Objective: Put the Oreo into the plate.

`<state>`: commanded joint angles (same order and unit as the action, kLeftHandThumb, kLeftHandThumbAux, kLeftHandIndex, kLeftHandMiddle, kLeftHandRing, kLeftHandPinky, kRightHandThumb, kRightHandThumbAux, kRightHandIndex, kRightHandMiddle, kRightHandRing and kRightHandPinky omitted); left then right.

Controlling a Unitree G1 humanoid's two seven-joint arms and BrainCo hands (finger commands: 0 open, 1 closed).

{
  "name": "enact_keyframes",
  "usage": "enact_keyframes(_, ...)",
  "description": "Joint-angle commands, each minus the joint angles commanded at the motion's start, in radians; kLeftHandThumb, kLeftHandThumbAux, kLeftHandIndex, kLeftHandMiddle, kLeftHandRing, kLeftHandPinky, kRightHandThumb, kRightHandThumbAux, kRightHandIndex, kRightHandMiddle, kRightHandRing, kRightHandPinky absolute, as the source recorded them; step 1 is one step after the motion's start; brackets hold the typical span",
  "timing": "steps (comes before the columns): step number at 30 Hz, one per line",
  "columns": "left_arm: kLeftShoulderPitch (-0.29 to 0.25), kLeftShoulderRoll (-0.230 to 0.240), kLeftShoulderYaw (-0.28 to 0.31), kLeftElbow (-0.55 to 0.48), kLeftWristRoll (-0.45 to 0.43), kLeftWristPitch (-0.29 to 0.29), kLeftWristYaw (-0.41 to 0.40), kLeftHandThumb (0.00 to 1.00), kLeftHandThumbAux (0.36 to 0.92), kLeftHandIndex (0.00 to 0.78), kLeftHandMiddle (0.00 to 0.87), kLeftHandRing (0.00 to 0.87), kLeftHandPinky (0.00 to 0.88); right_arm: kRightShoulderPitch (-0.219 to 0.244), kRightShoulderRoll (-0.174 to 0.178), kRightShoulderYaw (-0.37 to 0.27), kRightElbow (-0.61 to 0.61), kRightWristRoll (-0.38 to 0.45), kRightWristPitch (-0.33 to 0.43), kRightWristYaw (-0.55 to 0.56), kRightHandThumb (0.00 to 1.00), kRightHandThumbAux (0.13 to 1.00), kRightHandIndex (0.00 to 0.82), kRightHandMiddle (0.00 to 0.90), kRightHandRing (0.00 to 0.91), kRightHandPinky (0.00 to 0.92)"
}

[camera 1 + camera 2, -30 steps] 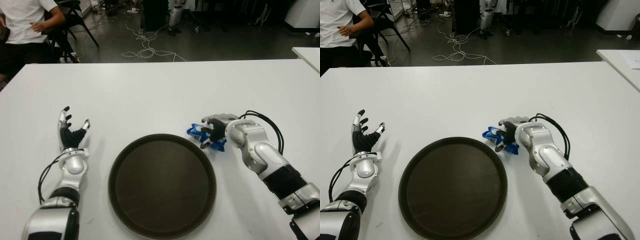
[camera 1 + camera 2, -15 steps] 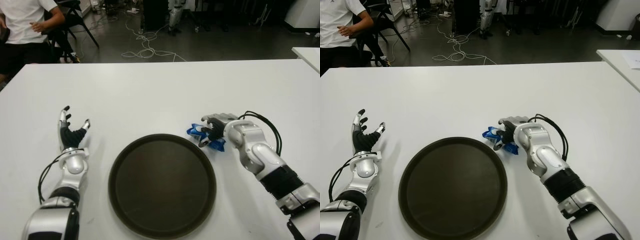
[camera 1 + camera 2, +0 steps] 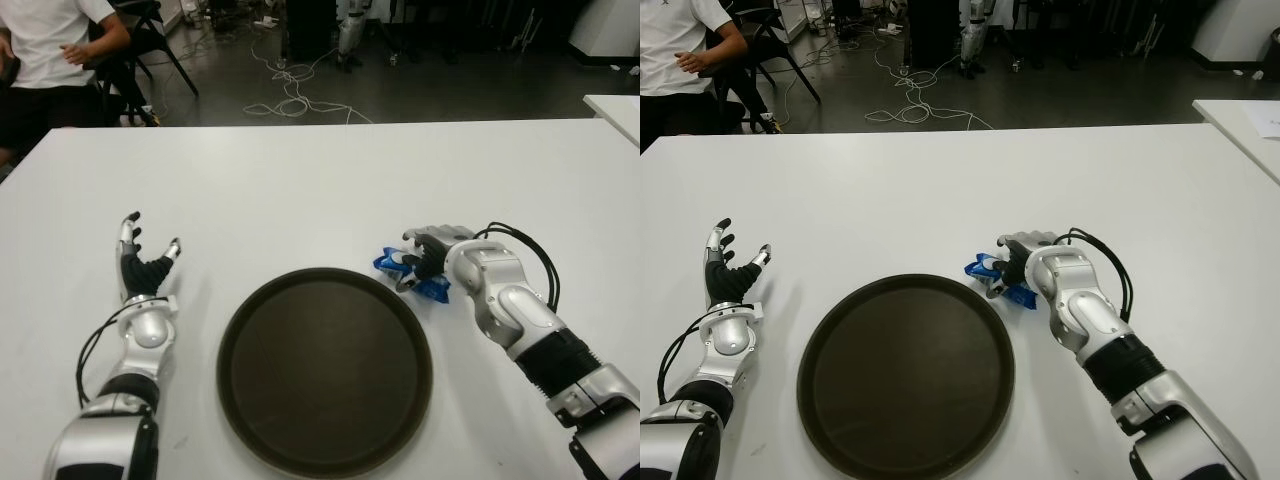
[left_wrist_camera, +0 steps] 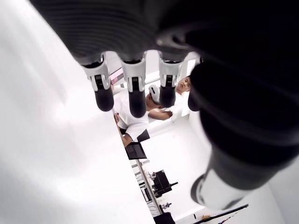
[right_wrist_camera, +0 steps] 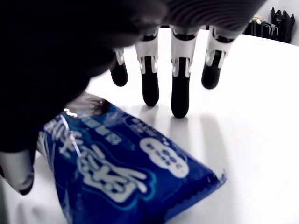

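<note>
The Oreo is a blue packet [image 5: 117, 172] lying on the white table [image 3: 320, 190], just off the far right rim of the round dark plate [image 3: 325, 370]. My right hand [image 3: 425, 258] hovers over the packet. Its fingers [image 5: 180, 70] stretch past the packet with their tips toward the table, and the thumb sits at the packet's near side. The fingers are not closed around it. Blue ends of the packet [image 3: 386, 263] show on both sides of the hand. My left hand [image 3: 140, 265] shows left of the plate, fingers spread and holding nothing.
A seated person [image 3: 50, 50] is beyond the table's far left corner. Cables [image 3: 290, 90] lie on the dark floor behind the table. The corner of another white table [image 3: 615, 105] shows at the right edge.
My right forearm has shifted slightly while the hand stays over the blue packet. The packet, the plate and the left hand have not moved.
</note>
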<state>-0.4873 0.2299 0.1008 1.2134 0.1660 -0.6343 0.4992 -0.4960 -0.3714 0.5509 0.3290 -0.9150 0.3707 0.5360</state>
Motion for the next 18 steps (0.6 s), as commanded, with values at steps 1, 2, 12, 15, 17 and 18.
enact_keyframes(1, 0.0, 0.0, 0.0, 0.0, 0.0, 0.002, 0.0, 0.059, 0.802, 0.082, 0.073, 0.082, 0.106, -0.002, 0.0, 0.003, 0.002, -0.001, 0.001, 0.001, 0.0, 0.528, 0.094, 0.166, 0.169, 0.169)
enact_keyframes(2, 0.0, 0.001, -0.001, 0.0, 0.001, 0.003, -0.001, 0.057, 0.8, 0.081, 0.073, 0.082, 0.104, -0.003, 0.0, 0.005, 0.003, -0.001, 0.002, 0.001, 0.0, 0.527, 0.094, 0.166, 0.17, 0.173)
enact_keyframes(12, -0.001, -0.001, 0.005, 0.0, -0.007, 0.01, -0.008, 0.041, 0.81, 0.073, 0.07, 0.072, 0.084, -0.008, -0.003, 0.018, 0.005, -0.001, 0.009, 0.002, 0.0, 0.549, 0.089, 0.176, 0.184, 0.19)
enact_keyframes(15, -0.001, 0.0, 0.005, 0.0, -0.007, 0.008, -0.01, 0.05, 0.813, 0.076, 0.07, 0.072, 0.084, -0.006, -0.003, 0.017, 0.006, 0.001, 0.005, -0.004, 0.0, 0.565, 0.086, 0.173, 0.185, 0.196)
enact_keyframes(17, 0.0, 0.001, 0.003, 0.0, -0.003, 0.006, -0.007, 0.052, 0.816, 0.078, 0.074, 0.075, 0.088, -0.006, -0.001, 0.018, 0.011, 0.002, 0.004, -0.007, 0.0, 0.567, 0.086, 0.167, 0.177, 0.185)
enact_keyframes(18, 0.0, 0.001, 0.002, 0.0, -0.002, 0.006, -0.006, 0.051, 0.816, 0.079, 0.076, 0.078, 0.09, -0.006, 0.0, 0.018, 0.013, 0.002, 0.004, -0.008, 0.0, 0.566, 0.086, 0.165, 0.174, 0.182)
